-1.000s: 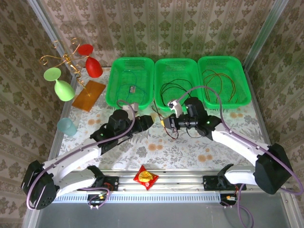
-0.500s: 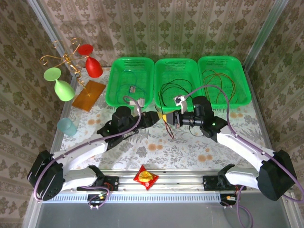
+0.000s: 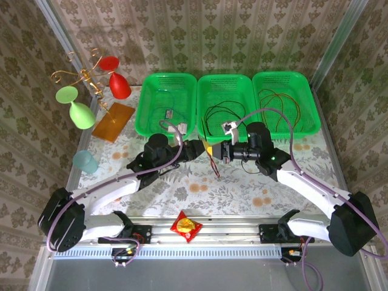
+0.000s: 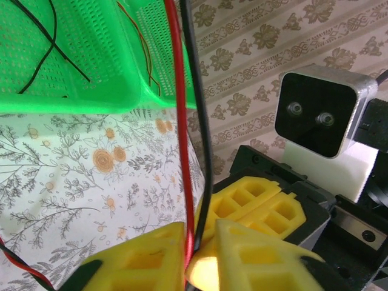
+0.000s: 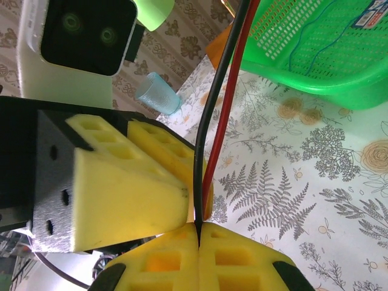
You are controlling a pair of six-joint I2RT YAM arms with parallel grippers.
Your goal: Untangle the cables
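At the centre of the top view, the right hand (image 3: 213,151) is clamped on the black one of the red and black cables (image 3: 216,168), which hang just below it over the floral counter (image 3: 242,193). The left hand (image 3: 199,149) faces it, almost touching. Its fingers are narrow around the red cable (image 4: 182,121), but I cannot tell whether it grips. Other cables (image 3: 221,112) lie in 3 green baskets (image 3: 225,77) above. A blue cup (image 3: 85,162) stands at left and a red packet (image 3: 185,227) lies at bottom centre.

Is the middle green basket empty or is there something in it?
Not empty. The middle basket has thin black cables looped on its floor, seen from above.
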